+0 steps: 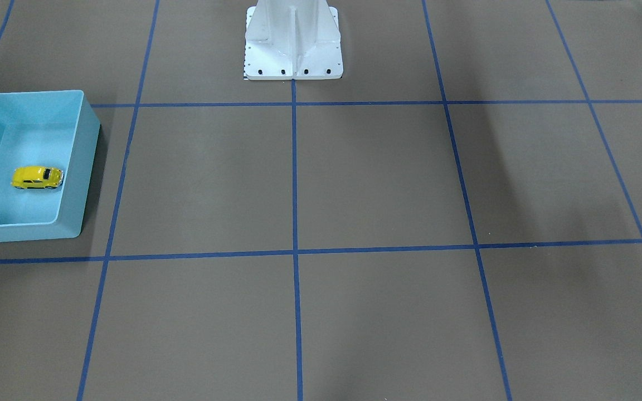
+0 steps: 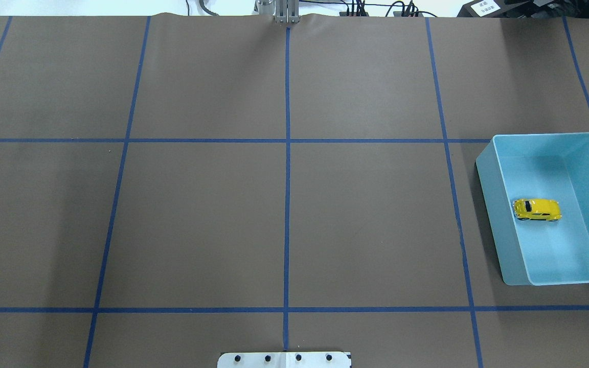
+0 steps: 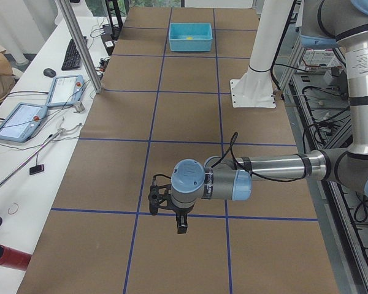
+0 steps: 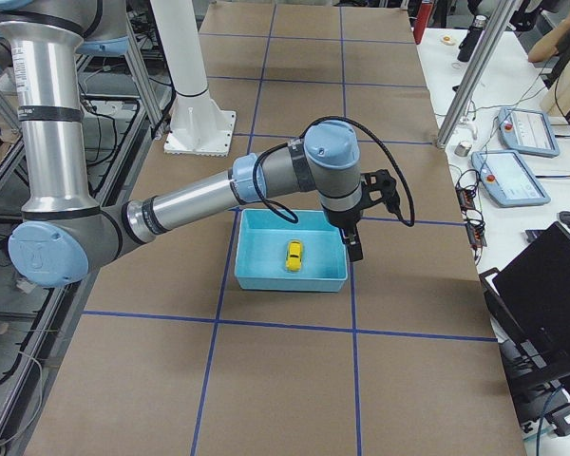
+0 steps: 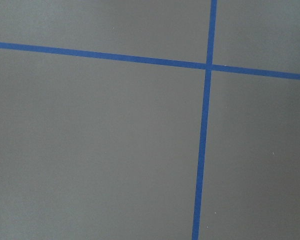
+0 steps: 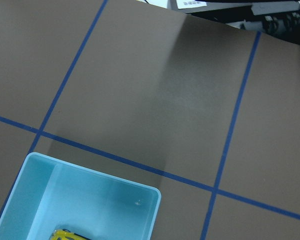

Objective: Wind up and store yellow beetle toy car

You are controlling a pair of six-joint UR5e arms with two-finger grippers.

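Left gripper (image 3: 181, 225): hangs over bare table at the left end, well apart from the bin. Only a side view catches it, so I cannot tell how wide its fingers stand. I'd say it is simply out of the way.
Table (image 2: 366, 214): brown, squared off by blue tape lines (image 2: 287, 204).
Light blue bin (image 2: 488, 214): at the right end with its top open, the place meant for storing.
Yellow beetle toy car (image 2: 537, 209): upright on its wheels on the bin floor, near the wall facing the table's middle, touched by neither of the 2 arms. Storing looks done to me.
Right gripper (image 4: 353, 249): raised just outside the bin's rim, not over the car. I cannot tell its opening; the car is not in it.
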